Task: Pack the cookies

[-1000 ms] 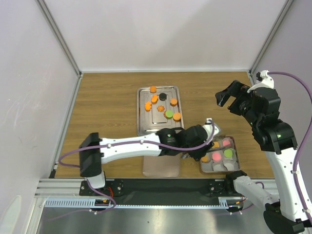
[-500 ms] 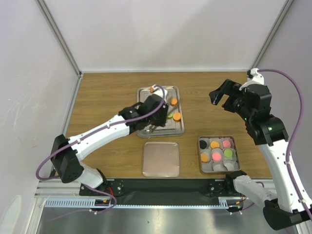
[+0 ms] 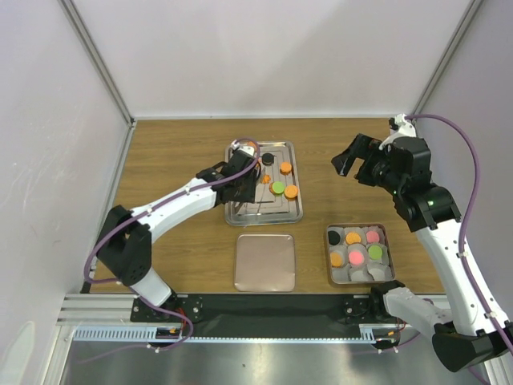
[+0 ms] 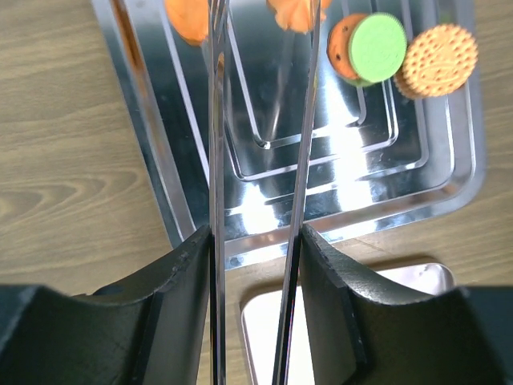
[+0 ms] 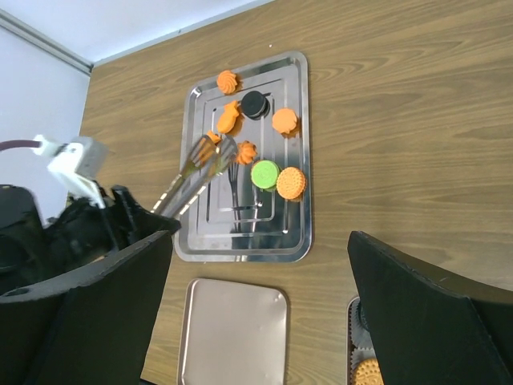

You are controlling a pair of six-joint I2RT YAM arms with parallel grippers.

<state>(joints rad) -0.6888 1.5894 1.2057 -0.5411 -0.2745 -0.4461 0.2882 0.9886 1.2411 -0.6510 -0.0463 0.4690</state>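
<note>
Several cookies lie on the steel tray [image 3: 264, 218]: orange ones [image 3: 285, 167], a black one [image 3: 268, 159], and a green one [image 3: 277, 187] beside a round orange one [image 3: 291, 192]. More cookies sit in the paper cups of the small box [image 3: 358, 253]. My left gripper [image 3: 237, 172] is shut on metal tongs [image 4: 216, 160], whose blades reach over the tray's left half. The tong tips [image 5: 216, 148] stand by a small orange cookie [image 5: 212, 136]; whether they pinch it is not visible. The green cookie [image 4: 377, 46] lies to the right of the blades. My right gripper [image 3: 358, 159] hangs open, high over the table's right side.
A flat pinkish lid [image 3: 265, 262] lies on the wood in front of the tray, left of the box. The left arm stretches diagonally from the near left corner to the tray. White walls enclose the table on three sides.
My left arm has swung with the tongs from the box at the near right back to the tray's left half. The right arm has drifted slightly left.
</note>
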